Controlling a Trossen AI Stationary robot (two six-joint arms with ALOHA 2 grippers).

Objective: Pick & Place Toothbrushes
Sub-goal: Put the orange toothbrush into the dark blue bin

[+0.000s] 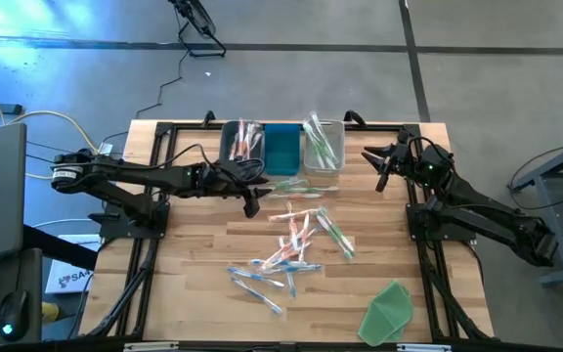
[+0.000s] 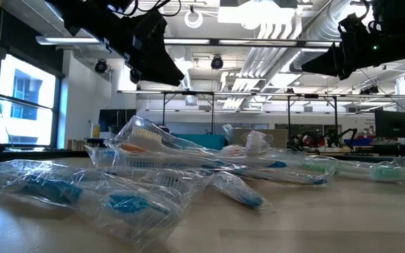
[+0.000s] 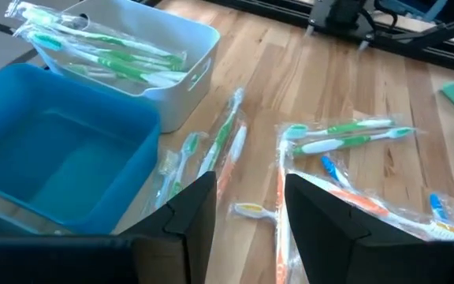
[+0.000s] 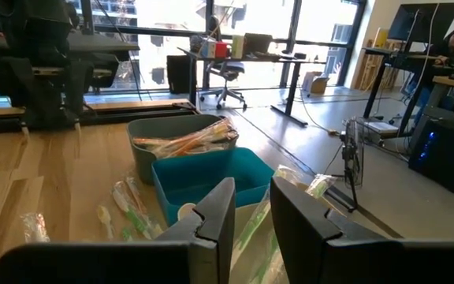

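Two dark robot arms hang above a pale wooden slatted table [image 1: 379, 254] strewn with plastic-wrapped toothbrushes [image 1: 296, 244] in pink, blue and green; most lie in a loose heap at its middle, none in either pincer. The left gripper [image 1: 252, 198], fingers parted and holding nothing, hovers just near of three bins along the far edge: a grey bin [image 1: 241, 143] of pink-orange brushes, an empty teal bin [image 1: 282, 149], and a white bin [image 1: 323, 145] of green brushes. The right gripper [image 1: 383, 161] hovers just right of the white bin, its fingers slightly apart and empty. A flat green sheet [image 1: 389, 311] lies at the near right corner. No writing on the wrappers can be read.
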